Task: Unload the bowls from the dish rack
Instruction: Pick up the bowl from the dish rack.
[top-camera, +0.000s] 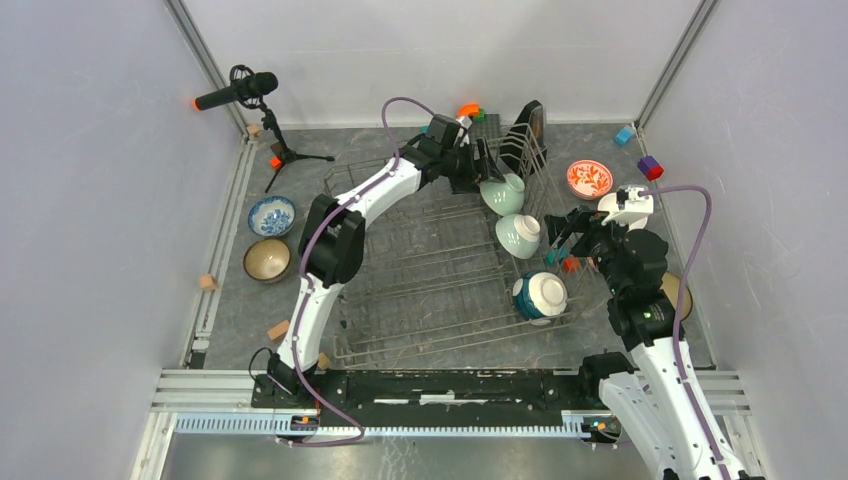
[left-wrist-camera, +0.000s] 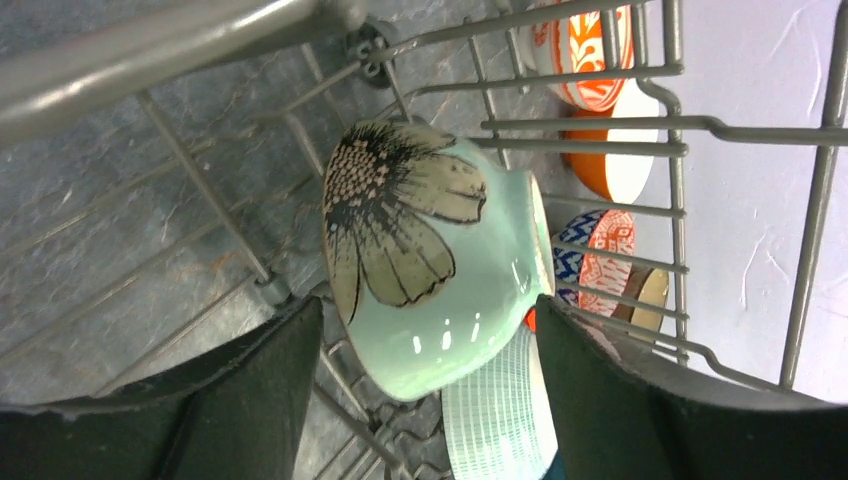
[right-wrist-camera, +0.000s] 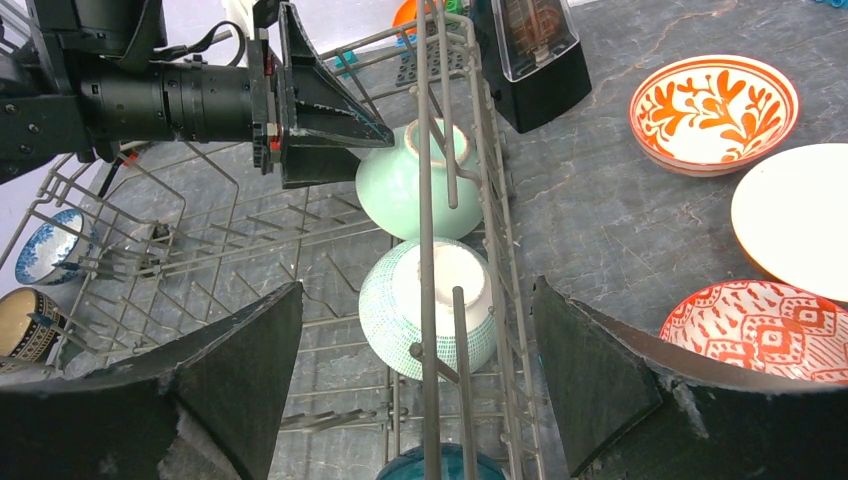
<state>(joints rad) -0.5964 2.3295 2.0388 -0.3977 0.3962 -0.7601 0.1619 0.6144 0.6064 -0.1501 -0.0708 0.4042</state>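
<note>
**Gently now: pinch the flower bowl and lift it clear of the wires**

The left gripper is inside the dish rack with its two fingers spread wide. The mint green flower bowl lies between them, tipped on its side at the far right corner of the rack. One finger looks just beside the rim, but I cannot tell if it touches.

I think the job now is to grab this bowl. The fingers should close slowly, one on each side, so the smooth bowl does not pop out. Rack wires stand close by the bowl, so it should probably go up first and only then away, or the rim may catch.

A pale checked bowl sits right next to it along the rack's right side, so a bump could knock it. The right gripper hangs to the right of that checked bowl, fingers wide apart and holding nothing. It should wait there, out of the way.

A teal bowl sits near the rack's near right corner. The red flower bowl is already on the table by its right edge.
</note>
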